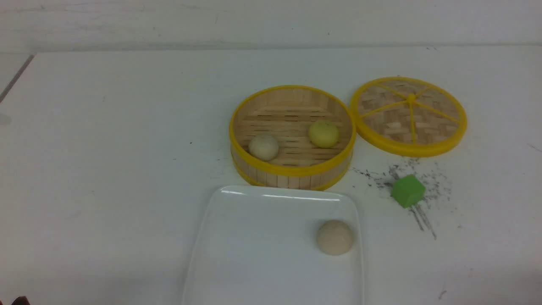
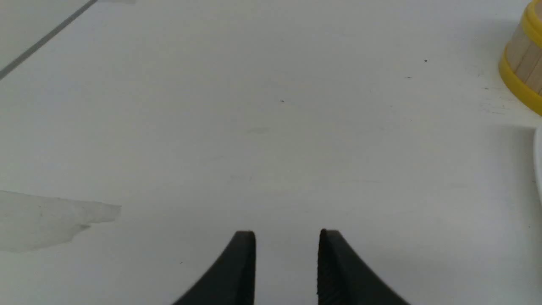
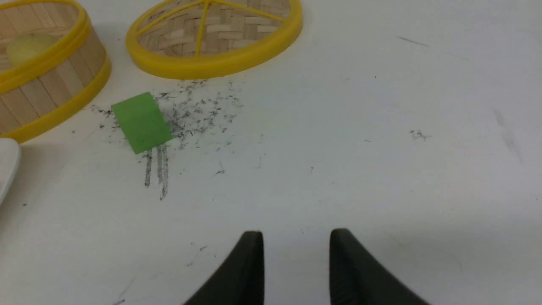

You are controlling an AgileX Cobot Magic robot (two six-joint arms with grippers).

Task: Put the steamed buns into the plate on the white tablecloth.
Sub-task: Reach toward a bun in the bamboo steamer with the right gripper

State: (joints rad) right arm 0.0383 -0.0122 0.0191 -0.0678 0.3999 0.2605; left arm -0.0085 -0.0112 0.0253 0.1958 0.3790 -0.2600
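Your white tablecloth [image 1: 106,148] carries the plate [image 1: 254,254] at the worktop's near edge, with the steamer basket [image 1: 292,171] just behind the plate's far rim. One steamed bun [image 1: 335,237] lies by the plate's right rim. An off-white bun [image 1: 263,147] and a yellow bun [image 1: 324,134] sit in the basket. Your left end effector [image 2: 287,267] and right end effector [image 3: 296,267] are open and empty. If you clip the basket wall, it may shove the plate.

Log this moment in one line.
beige bun on white rectangular plate | off-white bun, pale yellow bun in yellow-rimmed bamboo steamer | left hand open | right hand open
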